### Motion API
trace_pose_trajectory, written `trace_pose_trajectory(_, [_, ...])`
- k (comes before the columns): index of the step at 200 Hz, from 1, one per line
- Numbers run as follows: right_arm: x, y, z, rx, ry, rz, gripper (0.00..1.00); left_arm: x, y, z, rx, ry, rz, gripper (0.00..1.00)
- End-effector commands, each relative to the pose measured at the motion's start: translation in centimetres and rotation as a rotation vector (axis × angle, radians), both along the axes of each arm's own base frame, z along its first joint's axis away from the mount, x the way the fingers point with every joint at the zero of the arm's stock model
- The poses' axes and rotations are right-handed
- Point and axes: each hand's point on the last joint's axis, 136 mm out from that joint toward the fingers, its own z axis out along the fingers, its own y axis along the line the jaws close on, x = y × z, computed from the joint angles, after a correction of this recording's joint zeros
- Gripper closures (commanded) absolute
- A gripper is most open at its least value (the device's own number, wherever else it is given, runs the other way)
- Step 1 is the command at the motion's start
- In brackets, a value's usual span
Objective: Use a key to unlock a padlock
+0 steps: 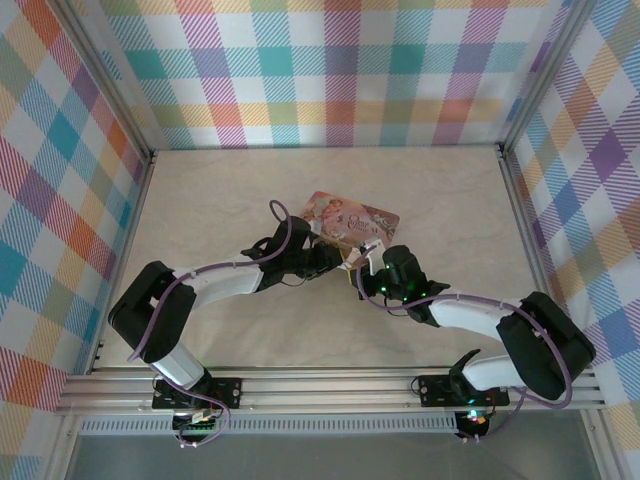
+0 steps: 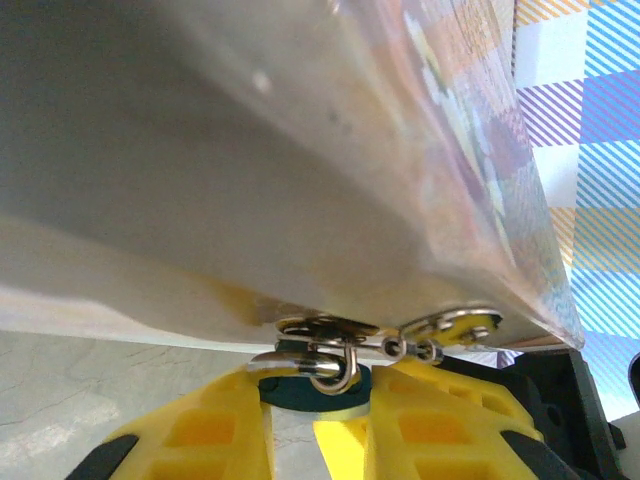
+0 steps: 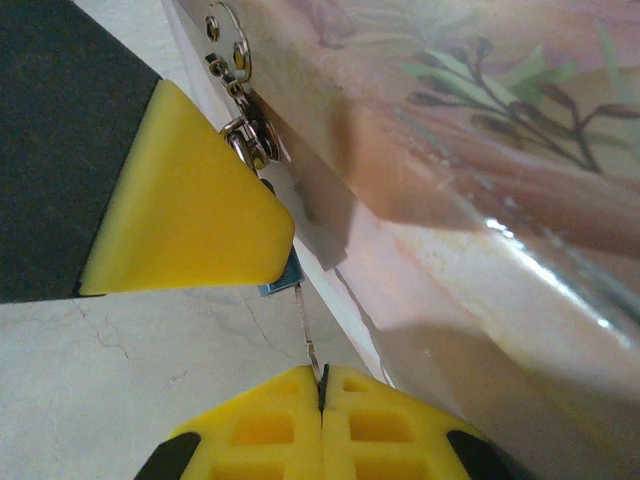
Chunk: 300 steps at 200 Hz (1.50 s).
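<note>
The tiny dark blue-grey padlock (image 2: 300, 390) hangs by its thin metal shackle (image 2: 343, 372) from the hasp on the front of the pink tin (image 2: 300, 150). My left gripper (image 2: 318, 405) is shut on the padlock's body, one yellow finger on each side. In the right wrist view a corner of the padlock (image 3: 283, 278) peeks out under the left gripper's yellow finger (image 3: 190, 200). My right gripper (image 3: 322, 385) is shut on a thin metal key (image 3: 310, 345), whose tip reaches the padlock's underside. From above, both grippers (image 1: 335, 258) (image 1: 372, 262) meet at the tin's near edge.
The pink illustrated tin (image 1: 350, 218) lies mid-table, tilted, right behind both grippers. Its hasp plates and small rings (image 3: 235, 60) run along its front wall. Plaid walls (image 1: 340, 70) enclose the beige table (image 1: 220, 190) on three sides.
</note>
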Motion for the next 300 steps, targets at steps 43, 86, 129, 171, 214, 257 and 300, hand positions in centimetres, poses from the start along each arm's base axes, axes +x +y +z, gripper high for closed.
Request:
trace_pose_trajectory(43, [1.4, 1.4, 2.7, 0.079, -0.069, 0.000, 1.00, -0.7, -1.5, 3.5, -0.064, -0.054, -0.066, 0.78])
trace_pose_trajectory(86, [1.2, 1.4, 2.9, 0.089, -0.073, 0.003, 1.00, -0.7, -1.3, 3.4, -0.052, -0.054, -0.065, 0.78])
trace_pose_trajectory(129, [0.9, 1.1, 2.8, 0.097, -0.074, 0.001, 1.00, -0.7, -1.3, 3.3, -0.049, -0.052, -0.063, 0.78])
trace_pose_trajectory(171, [0.7, 0.9, 2.8, 0.095, -0.072, -0.002, 1.00, -0.8, -1.2, 3.2, -0.044, -0.051, -0.059, 0.78])
trace_pose_trajectory(214, [0.5, 0.7, 2.6, 0.094, -0.066, -0.003, 1.00, -0.8, -1.0, 3.0, -0.037, -0.050, -0.054, 0.78])
trace_pose_trajectory(257, [0.2, 0.7, 2.5, 0.100, -0.059, 0.000, 1.00, -0.8, -1.0, 3.1, -0.036, -0.050, -0.054, 0.78])
trace_pose_trajectory(300, [0.2, 1.0, 2.6, 0.112, -0.059, 0.014, 1.00, -0.8, -1.0, 3.1, -0.035, -0.052, -0.057, 0.78])
